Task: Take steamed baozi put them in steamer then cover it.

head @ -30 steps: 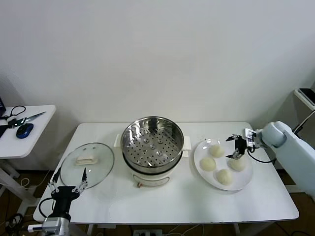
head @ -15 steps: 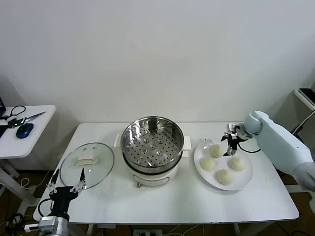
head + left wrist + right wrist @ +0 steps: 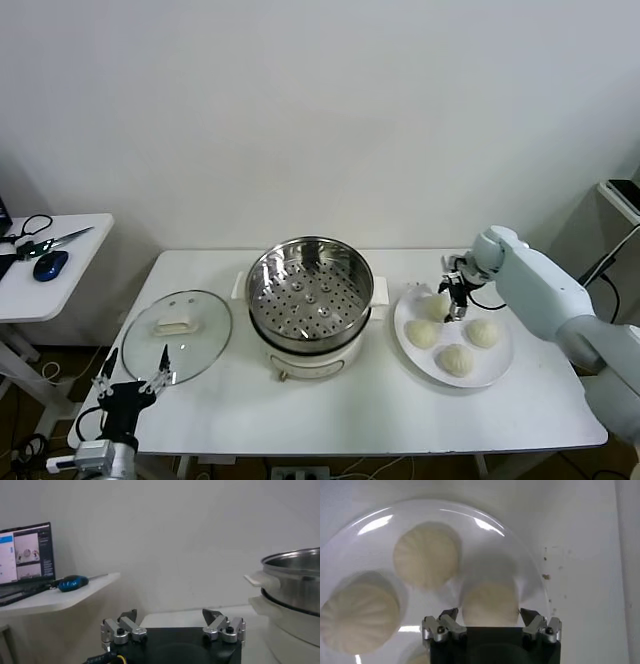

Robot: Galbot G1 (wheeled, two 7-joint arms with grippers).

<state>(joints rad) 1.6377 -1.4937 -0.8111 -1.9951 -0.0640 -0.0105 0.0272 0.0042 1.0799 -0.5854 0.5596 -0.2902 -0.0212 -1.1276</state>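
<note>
Four baozi, cream-white and pleated on top, lie close together on the right of the table: the rear-left bun (image 3: 434, 306), the rear-right bun (image 3: 483, 333), the front-left bun (image 3: 421, 333) and the front bun (image 3: 456, 359). The steamer (image 3: 310, 305), a shiny steel pot with a perforated floor on a white base with side handles, stands upright at table centre, uncovered and holding no buns. The cover (image 3: 177, 336), clear glass with a metal rim and cream handle, lies flat, handle up, left of the steamer and apart from it.
</note>
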